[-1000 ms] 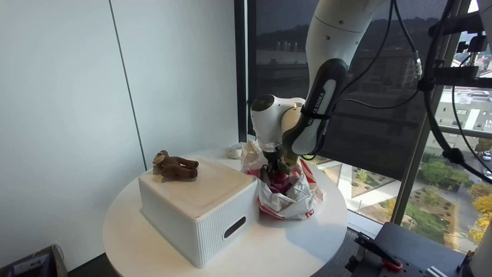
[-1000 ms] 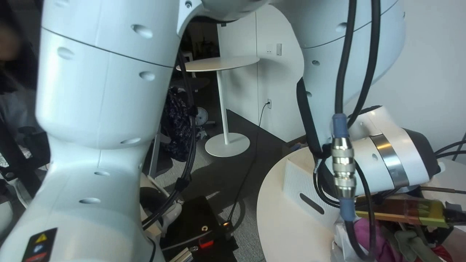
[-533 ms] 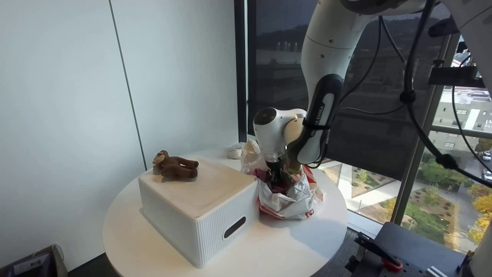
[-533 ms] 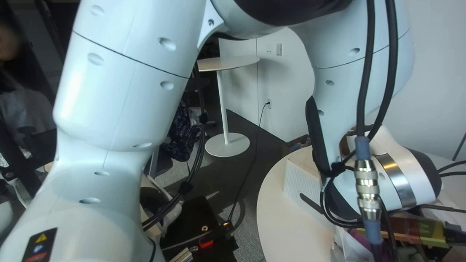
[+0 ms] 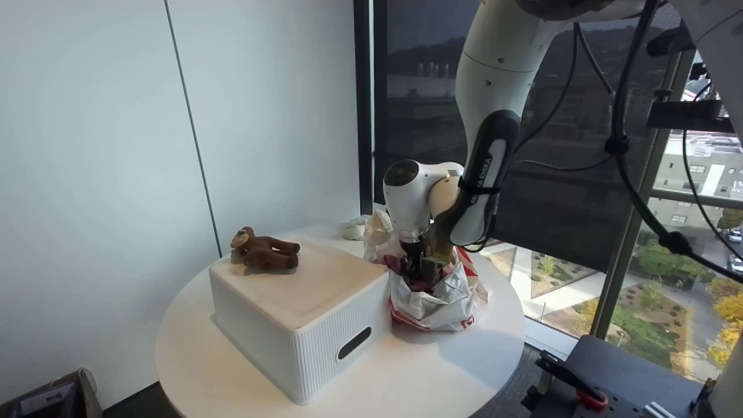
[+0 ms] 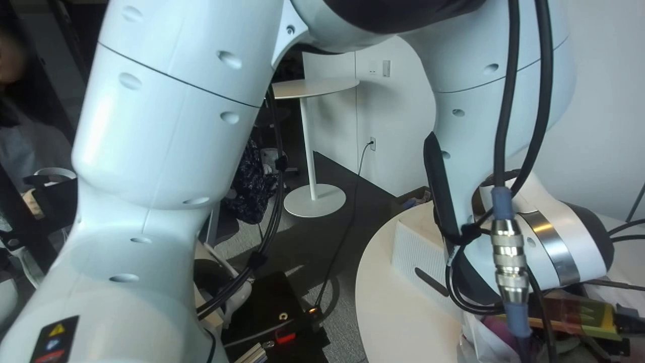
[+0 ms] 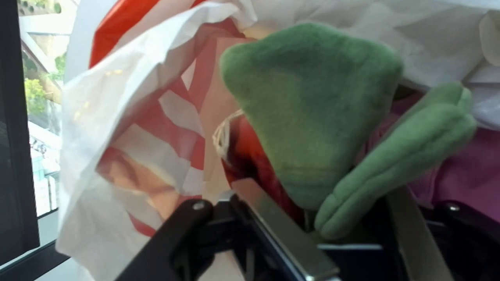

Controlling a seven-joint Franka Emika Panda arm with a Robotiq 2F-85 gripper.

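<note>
My gripper (image 5: 413,273) points down into a white and red plastic bag (image 5: 432,313) on the round table. In the wrist view its fingers (image 7: 320,189) stand apart. A green plush toy (image 7: 312,97) lies between and beyond them, with a limb in the gap; I cannot tell whether a finger touches it. Its green also shows beside the gripper in an exterior view (image 5: 430,270). A red item (image 7: 250,150) with cream threads lies under the plush by a fingertip. Pink-purple cloth (image 7: 468,171) lies at the far finger. The bag (image 7: 90,101) surrounds them.
A white ribbed box (image 5: 342,325) stands beside the bag on the white table (image 5: 453,377). A brown plush animal (image 5: 267,251) lies on the box. A small white object (image 5: 354,229) sits behind the bag. Wall and window stand behind the table.
The arm has lowered the gripper deeper into the bag, then risen very slightly. The green plush beside the gripper has changed shape and sits lower. Box and brown plush have not moved.
</note>
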